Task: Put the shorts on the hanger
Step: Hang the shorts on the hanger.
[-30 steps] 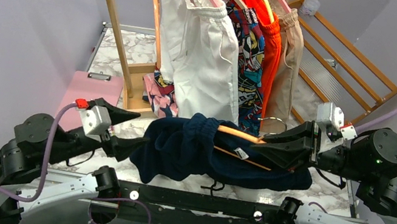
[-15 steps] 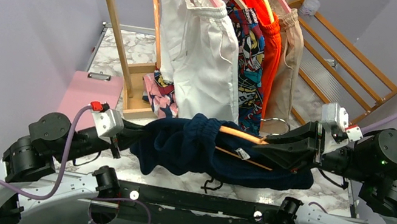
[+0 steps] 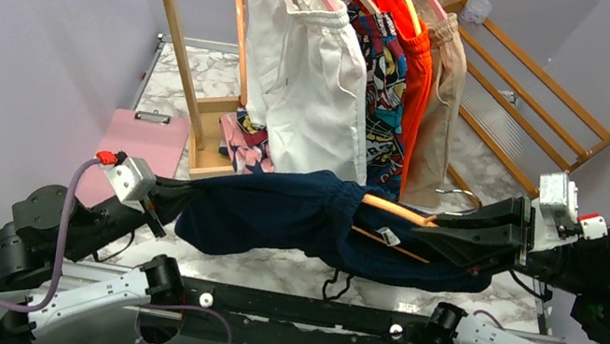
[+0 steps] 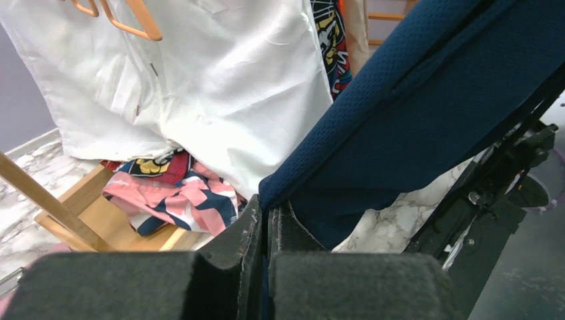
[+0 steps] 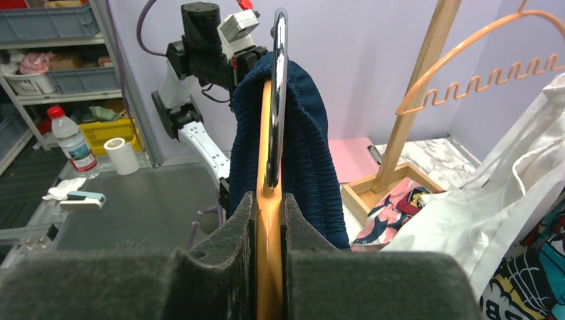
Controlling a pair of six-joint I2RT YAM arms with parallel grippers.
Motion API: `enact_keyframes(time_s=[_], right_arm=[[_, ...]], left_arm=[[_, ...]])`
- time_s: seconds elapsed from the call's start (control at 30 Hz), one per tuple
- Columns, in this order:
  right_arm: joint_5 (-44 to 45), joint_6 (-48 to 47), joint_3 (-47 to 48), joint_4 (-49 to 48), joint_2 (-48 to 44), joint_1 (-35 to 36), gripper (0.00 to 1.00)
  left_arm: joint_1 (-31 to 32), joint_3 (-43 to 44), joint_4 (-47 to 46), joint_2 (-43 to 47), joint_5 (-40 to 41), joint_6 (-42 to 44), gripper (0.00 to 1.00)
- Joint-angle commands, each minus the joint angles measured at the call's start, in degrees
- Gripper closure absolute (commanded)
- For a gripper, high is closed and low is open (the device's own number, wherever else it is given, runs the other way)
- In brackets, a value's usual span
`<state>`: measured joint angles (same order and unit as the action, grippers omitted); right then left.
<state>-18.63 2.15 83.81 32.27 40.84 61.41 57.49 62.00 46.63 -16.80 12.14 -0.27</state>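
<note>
The dark navy shorts (image 3: 293, 215) hang stretched out above the marble table, threaded over the orange-tan wooden hanger (image 3: 396, 211). My left gripper (image 3: 176, 197) is shut on the left end of the shorts (image 4: 400, 113), the cloth pinched between its pads (image 4: 268, 223). My right gripper (image 3: 432, 235) is shut on the hanger (image 5: 268, 200) near its metal hook (image 5: 280, 87), with the navy waistband (image 5: 303, 147) draped over the hanger just beyond the fingertips. A small white label (image 3: 388, 236) shows by the crossbar.
A wooden rack (image 3: 177, 26) behind holds white and patterned shorts on pink hangers and bright orange ones (image 3: 410, 67) on a yellow hanger. A wooden tray with folded pink cloth (image 3: 242, 142) sits at its base. A pink clipboard (image 3: 136, 142) lies at left. Wooden slats (image 3: 532, 98) lean at right.
My left gripper moved in, shut on the shorts' left end and pulled left. The right gripper carried the hanger right. The bunched shorts now stretch out long.
</note>
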Motion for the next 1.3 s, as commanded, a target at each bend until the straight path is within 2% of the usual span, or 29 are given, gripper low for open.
enact_keyframes(time_s=[0.0, 0.23, 0.27, 0.33, 0.37, 0.4, 0.47, 0.63, 0.93, 1.1, 1.27], right_arm=[[1.1, 1.0, 0.4, -7.6, -0.4, 0.1, 0.99], [1.2, 0.8, 0.5, -8.4, -0.4, 0.1, 0.99], [1.3, 0.8, 0.7, -8.5, -0.3, 0.1, 0.99], [1.2, 0.6, 1.3, -7.7, 0.2, 0.1, 0.99], [1.2, 0.4, 1.7, -7.1, 0.6, 0.1, 0.99], [1.1, 0.1, 2.2, -6.2, 1.0, 0.1, 0.99], [1.0, -0.5, 3.1, -4.8, 2.0, 0.1, 0.99], [0.2, -2.4, 4.3, -1.6, 5.4, 0.1, 0.99], [-3.3, -4.8, 3.0, -0.2, 11.9, 0.1, 0.99], [-4.4, -4.9, 2.8, 0.2, 14.1, 0.1, 0.99], [-4.8, -5.0, 2.2, 1.0, 15.2, 0.1, 0.99]], left_arm=[[-0.2, -0.6, 0.8, 0.9, 2.2, -2.5, 1.00], [-0.2, 1.6, 1.3, -1.5, -0.3, -1.0, 0.99], [-0.2, 2.2, 1.3, -1.8, -0.9, -0.5, 0.84], [-0.1, 4.3, 1.3, -2.2, -1.1, 0.2, 0.44], [-0.2, 6.0, 1.1, -2.5, -1.1, 0.8, 0.31], [-0.2, 8.0, 0.8, -2.8, -1.2, 1.5, 0.24], [-0.2, 12.6, -0.1, -4.4, -1.6, 3.3, 0.16], [-0.2, 23.8, -3.0, -12.1, -7.4, 7.2, 0.14], [-0.2, 28.2, -5.9, -30.4, -34.4, 8.9, 0.14], [-0.2, 28.4, -6.2, -36.1, -38.3, 12.0, 0.14], [-0.2, 28.6, -6.4, -37.8, -37.8, 14.7, 0.15]])
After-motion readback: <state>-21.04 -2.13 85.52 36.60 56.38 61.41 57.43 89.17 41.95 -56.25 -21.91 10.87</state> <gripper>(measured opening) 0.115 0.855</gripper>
